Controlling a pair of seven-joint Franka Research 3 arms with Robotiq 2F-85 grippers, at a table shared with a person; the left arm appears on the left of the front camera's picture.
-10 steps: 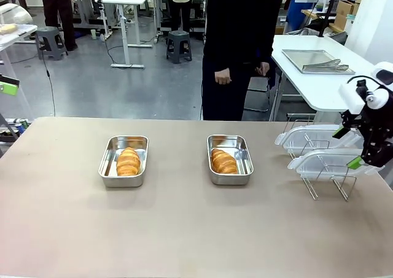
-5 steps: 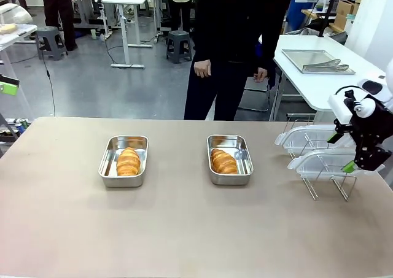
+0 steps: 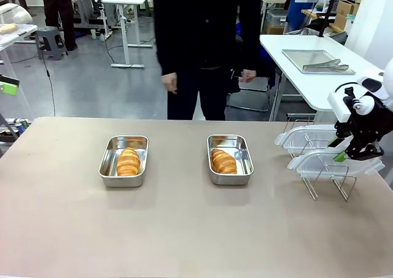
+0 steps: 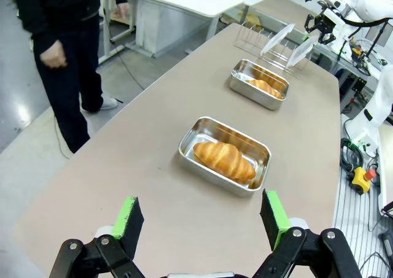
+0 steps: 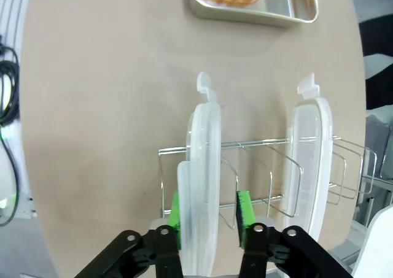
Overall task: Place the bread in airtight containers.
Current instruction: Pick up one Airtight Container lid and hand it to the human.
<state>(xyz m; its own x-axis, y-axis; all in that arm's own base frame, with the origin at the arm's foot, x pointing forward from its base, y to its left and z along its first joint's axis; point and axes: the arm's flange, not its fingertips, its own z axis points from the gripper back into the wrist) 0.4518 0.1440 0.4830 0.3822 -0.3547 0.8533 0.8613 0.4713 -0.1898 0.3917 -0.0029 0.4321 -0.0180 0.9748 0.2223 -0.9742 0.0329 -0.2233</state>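
The left gripper [image 4: 201,220] hangs spread wide over the table's end, holding nothing. A shiny steel left tub [image 3: 107,161] with rounded corners cradles a ridged golden left croissant [image 3: 128,161]. Further right, the matching right tub [image 3: 247,161] holds the right croissant [image 3: 223,161]. Two clear plastic lids [image 3: 304,140] stand on edge in a thin wire rack [image 3: 325,183]. The right gripper [image 5: 209,213] straddles one of them, closing, with a gap beside one green pad [image 5: 244,209]. The table [image 3: 184,229] is matte tan. Behind it a person [image 3: 202,45] in dark clothes stands on a grey floor [image 3: 123,88].
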